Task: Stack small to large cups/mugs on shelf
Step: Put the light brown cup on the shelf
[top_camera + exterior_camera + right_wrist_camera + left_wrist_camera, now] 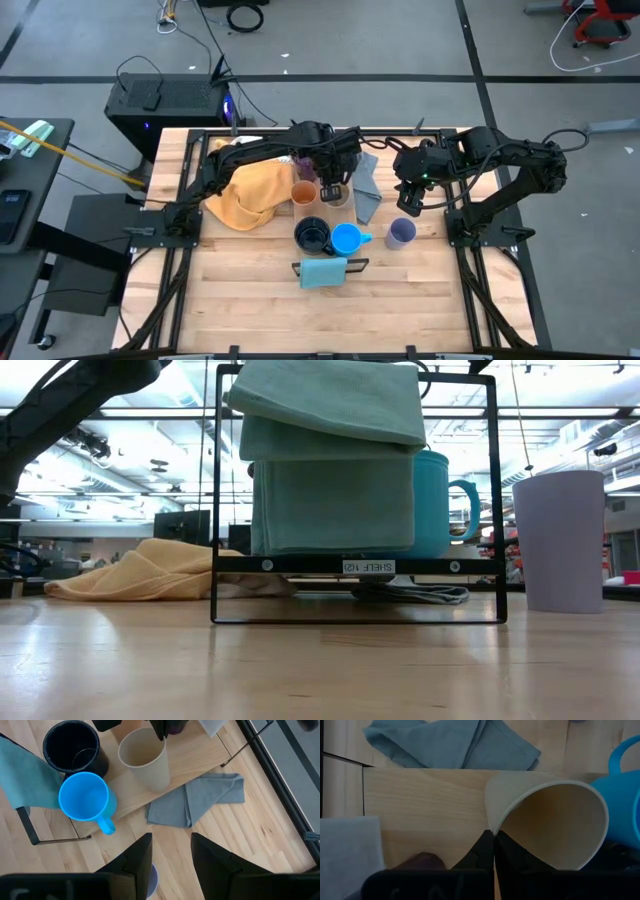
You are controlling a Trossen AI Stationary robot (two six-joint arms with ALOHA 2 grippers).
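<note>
A grey floor (420, 40) with loose cables (245, 15) surrounded the wooden table (250, 300). Ceiling lights (560, 368) lit the room.

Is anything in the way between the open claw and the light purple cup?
Nothing visible is. The right gripper hangs open well above the lavender cup, with only air between them. The grey cloth and bright blue mug sit off to the side.
</note>
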